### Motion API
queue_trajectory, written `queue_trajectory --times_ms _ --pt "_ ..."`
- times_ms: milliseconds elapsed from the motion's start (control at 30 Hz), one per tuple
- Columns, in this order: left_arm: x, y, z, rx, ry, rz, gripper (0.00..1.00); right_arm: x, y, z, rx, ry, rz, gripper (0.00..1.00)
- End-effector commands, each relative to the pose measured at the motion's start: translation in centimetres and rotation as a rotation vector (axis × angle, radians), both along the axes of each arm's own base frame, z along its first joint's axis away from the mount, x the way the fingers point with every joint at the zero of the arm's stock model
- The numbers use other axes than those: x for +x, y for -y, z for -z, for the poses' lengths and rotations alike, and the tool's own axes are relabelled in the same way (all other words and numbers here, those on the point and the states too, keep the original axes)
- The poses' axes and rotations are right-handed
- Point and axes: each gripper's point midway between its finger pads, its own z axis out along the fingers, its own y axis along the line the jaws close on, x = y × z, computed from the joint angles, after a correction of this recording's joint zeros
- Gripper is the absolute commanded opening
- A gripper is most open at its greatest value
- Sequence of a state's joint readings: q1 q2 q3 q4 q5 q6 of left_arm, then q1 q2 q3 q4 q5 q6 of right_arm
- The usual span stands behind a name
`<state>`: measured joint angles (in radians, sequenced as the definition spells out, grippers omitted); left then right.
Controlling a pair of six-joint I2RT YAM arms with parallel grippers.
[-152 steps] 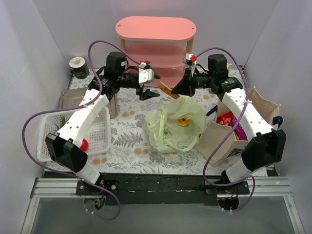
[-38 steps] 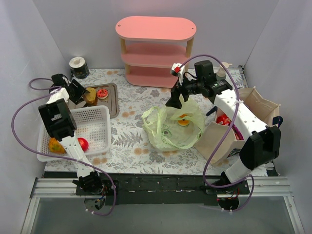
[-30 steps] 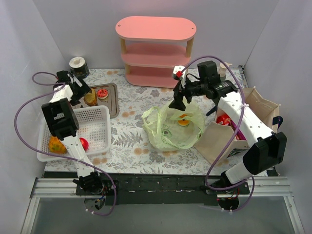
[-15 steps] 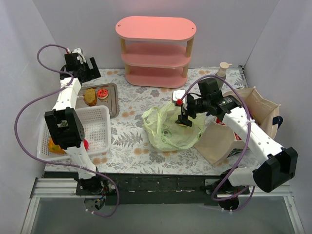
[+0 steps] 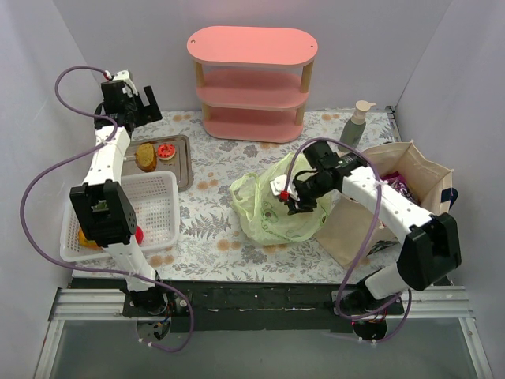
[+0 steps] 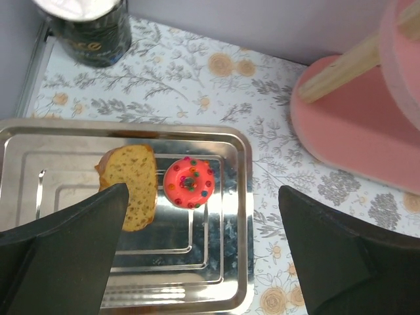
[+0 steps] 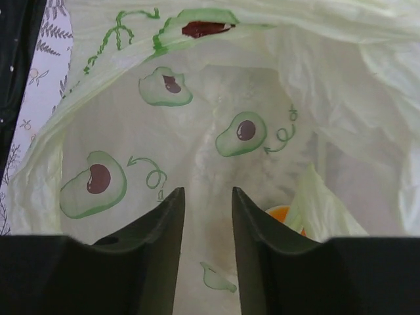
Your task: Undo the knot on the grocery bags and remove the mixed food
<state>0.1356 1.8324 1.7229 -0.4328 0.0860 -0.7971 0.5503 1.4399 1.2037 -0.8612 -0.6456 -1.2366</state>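
Note:
The pale yellow-green plastic bag [image 5: 272, 207] lies open mid-table; no tied knot shows. My right gripper [image 5: 298, 203] reaches down inside it, fingers slightly apart and empty [image 7: 207, 203]. An orange [image 7: 283, 214] lies in the bag just right of the fingers. The beige tote [image 5: 371, 213] stands to the right with shiny snack packets [image 5: 399, 183] inside. My left gripper [image 5: 144, 113] is wide open and empty [image 6: 203, 249] above the steel tray [image 6: 244, 216], which holds a bread slice [image 6: 131, 187] and a pink donut [image 6: 189, 184].
A white mesh basket [image 5: 158, 207] at the left holds a red fruit [image 5: 137, 234]. A pink shelf [image 5: 252, 83] stands at the back, a pump bottle [image 5: 359, 120] at the back right, and a dark can [image 6: 88, 29] beyond the tray.
My right gripper has dropped from above the bag down into its open mouth. My left gripper has lifted off the tray toward the back left corner.

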Motion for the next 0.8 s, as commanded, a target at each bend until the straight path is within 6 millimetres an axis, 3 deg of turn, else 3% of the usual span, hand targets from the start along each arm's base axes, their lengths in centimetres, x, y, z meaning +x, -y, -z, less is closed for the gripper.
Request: queue_trajectory --times_ms 0,100,133,167,200,267,367,433,567,767 --pt "-1.1 -1.9 2.4 0.013 -0.075 -0.122 0.98 -0.4 0.3 1.4 -0.068 -0.056 -0.073 0.38" --pt "-1.2 -1.6 2.6 -0.014 -0.071 -0.118 0.98 0.9 1.4 4.6 -0.197 -0.092 0.016 0.31" --pt "-1.3 -1.3 2.6 -0.020 -0.072 -0.112 0.98 3.2 0.7 5.5 -0.183 -0.039 0.107 0.30" --pt "-1.3 -0.9 2.6 -0.037 -0.071 -0.090 0.98 5.1 1.7 6.7 -0.247 -0.005 0.233 0.30" --pt "-1.3 -0.7 2.5 -0.046 -0.068 -0.084 0.98 6.2 1.8 7.0 -0.249 -0.034 0.378 0.30" --pt "-1.4 -0.6 2.9 -0.048 -0.079 -0.081 0.98 8.5 2.3 7.4 -0.274 0.015 0.491 0.29" --pt "-1.5 -0.7 3.1 -0.050 -0.085 -0.086 0.98 10.1 2.5 7.3 -0.265 0.051 0.589 0.30" --pt "-1.4 -0.4 3.5 -0.062 -0.092 -0.074 0.98 10.6 2.7 7.6 -0.279 0.071 0.611 0.33" --pt "-1.3 0.2 4.1 -0.096 -0.099 -0.063 0.98 10.9 3.4 9.8 -0.353 0.071 0.606 0.48" --pt "-1.6 0.5 4.5 -0.107 -0.111 -0.055 0.98 11.1 3.4 12.1 -0.395 0.037 0.596 0.57"
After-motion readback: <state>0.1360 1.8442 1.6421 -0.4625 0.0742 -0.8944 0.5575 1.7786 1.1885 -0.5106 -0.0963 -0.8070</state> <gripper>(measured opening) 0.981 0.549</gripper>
